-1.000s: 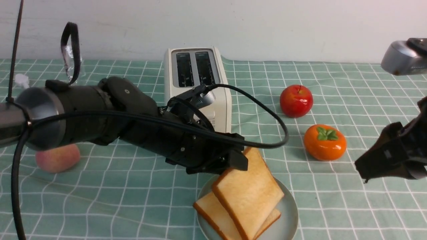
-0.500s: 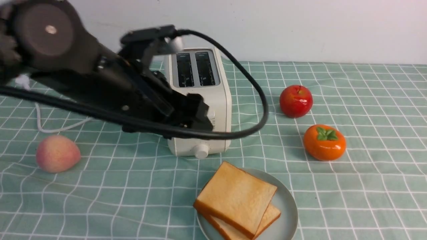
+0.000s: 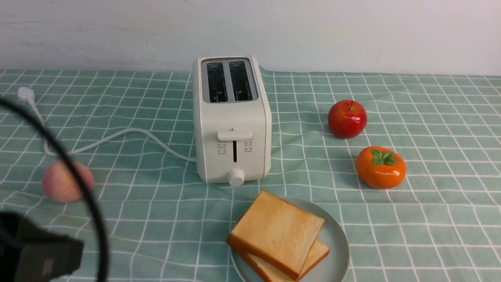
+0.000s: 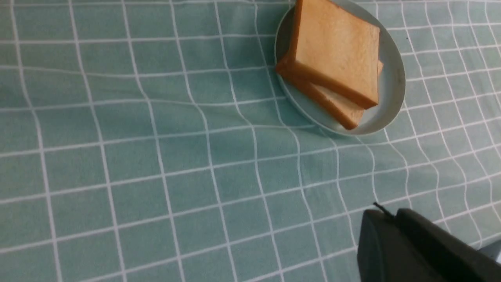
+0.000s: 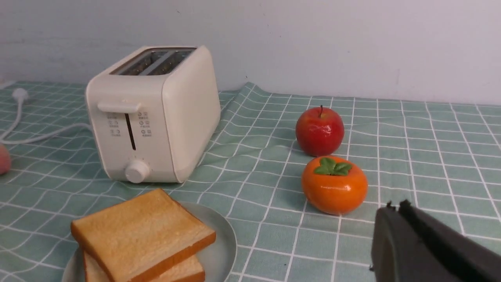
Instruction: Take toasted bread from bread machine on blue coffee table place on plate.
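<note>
At twelve o'clock from the closed left fingers [image 4: 407, 243], toast [image 4: 336, 47] is seen, untouched; the right fingers [image 5: 415, 243] are pressed together.

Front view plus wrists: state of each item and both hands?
Toaster: upright, slots empty, lever up
Cord: plug end lying loose on cloth
Toast slices: stacked askew on plate
Plate: upright, bearing toast
Left hand: shut, empty
Right hand: shut, empty

Two toast slices [image 3: 278, 233], one apple [image 3: 347, 119], one persimmon [image 3: 381, 167], one peach [image 3: 64, 182].
</note>
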`<state>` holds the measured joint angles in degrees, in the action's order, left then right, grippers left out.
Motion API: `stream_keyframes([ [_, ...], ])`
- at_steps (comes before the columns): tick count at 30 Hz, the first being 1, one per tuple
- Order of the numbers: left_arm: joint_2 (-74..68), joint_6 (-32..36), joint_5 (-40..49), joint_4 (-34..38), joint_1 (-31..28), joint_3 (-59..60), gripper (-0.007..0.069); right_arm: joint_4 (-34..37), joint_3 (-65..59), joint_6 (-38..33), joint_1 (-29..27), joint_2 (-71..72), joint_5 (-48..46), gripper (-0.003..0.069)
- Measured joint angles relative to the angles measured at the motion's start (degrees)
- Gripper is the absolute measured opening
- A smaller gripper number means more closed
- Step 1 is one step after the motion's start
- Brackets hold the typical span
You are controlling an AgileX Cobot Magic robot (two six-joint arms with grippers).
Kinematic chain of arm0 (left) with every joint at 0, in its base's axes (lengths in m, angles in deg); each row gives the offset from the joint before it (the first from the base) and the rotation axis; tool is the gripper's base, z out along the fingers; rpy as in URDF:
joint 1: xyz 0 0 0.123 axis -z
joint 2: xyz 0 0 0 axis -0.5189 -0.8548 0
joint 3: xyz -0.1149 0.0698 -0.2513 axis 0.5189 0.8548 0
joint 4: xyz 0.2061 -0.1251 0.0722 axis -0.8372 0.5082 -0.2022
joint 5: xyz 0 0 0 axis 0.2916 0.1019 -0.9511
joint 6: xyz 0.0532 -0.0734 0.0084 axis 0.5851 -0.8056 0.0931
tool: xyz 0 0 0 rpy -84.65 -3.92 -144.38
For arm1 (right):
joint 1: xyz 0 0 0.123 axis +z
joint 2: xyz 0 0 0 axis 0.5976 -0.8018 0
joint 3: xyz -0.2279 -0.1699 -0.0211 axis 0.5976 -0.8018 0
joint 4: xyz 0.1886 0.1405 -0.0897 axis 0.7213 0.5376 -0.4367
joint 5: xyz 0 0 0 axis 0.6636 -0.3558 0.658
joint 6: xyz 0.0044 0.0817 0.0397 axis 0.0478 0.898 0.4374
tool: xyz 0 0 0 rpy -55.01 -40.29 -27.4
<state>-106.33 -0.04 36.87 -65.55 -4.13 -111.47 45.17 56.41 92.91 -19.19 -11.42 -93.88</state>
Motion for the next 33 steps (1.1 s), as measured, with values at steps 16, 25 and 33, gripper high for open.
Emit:
stream_keyframes([
  [16, 27.4, -0.4, 9.7, -1.6, 0.0, 11.3, -0.0014, -0.1, -2.9, 0.0, 0.0, 0.0, -1.7, 0.0001],
  [25, 27.5, 0.9, 5.1, -16.2, 0.0, 13.9, -0.0014, -0.1, -2.9, 0.0, 0.0, 0.0, -2.0, 0.0006],
  [33, 30.4, -6.5, -21.7, -23.3, 0.0, 24.2, -0.0014, -0.1, -2.9, 0.0, 0.0, 0.0, -2.0, 0.0015],
])
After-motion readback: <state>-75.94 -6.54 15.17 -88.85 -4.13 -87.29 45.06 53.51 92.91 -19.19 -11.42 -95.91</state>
